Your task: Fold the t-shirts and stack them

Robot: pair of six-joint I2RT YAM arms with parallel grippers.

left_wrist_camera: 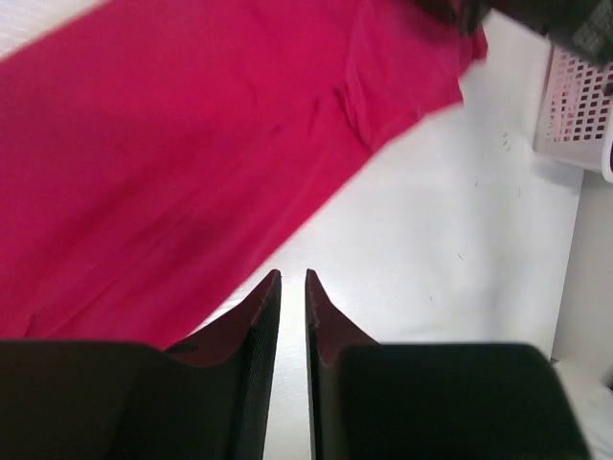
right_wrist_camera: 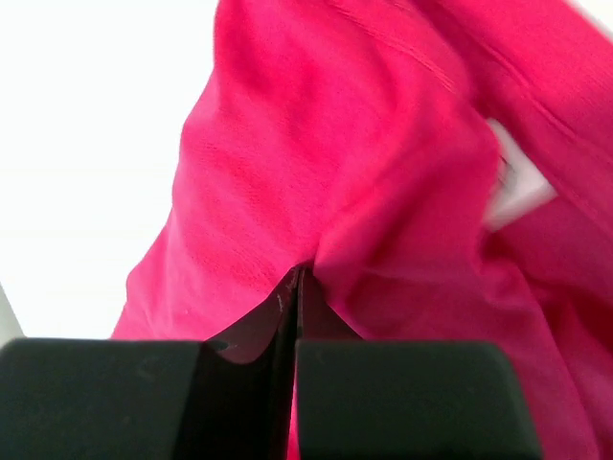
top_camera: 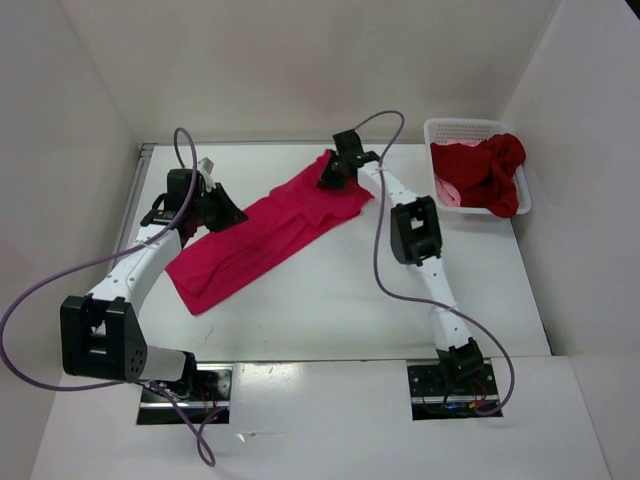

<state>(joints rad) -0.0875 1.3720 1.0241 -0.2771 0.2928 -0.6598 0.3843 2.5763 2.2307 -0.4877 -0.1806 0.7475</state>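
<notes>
left arm's base (top_camera: 170,372) and right arm's base (top_camera: 460,365) are sitting at the near edge of the white worktop (top_camera: 330,300). both arms are reaching away over it.

magenta shirt (top_camera: 265,240) is lying spread in a long diagonal strip on the worktop, near-left end low, far end up toward the middle back. it is looking creased and partly doubled over.

left hand (top_camera: 222,212) is hanging at the shirt's left edge. in the left wrist view, left hand (left_wrist_camera: 293,278) is showing fingers only a thin slit apart, bare worktop showing through the slit, no cloth between them; shirt (left_wrist_camera: 172,144) is lying just beyond and to the left of the tips.

right hand (top_camera: 335,172) is sitting on the shirt's far corner. in the right wrist view, right hand (right_wrist_camera: 295,273) is pressing fingers together, clamped on a fold of the shirt (right_wrist_camera: 383,144), cloth bunching out from the tips.

white mesh basket (top_camera: 450,125) is standing at the far right corner, well apart from both hands. dark red shirt (top_camera: 490,170) is filling it and spilling over the right rim, and salmon shirt (top_camera: 445,190) is peeking out on the left side under it.
</notes>
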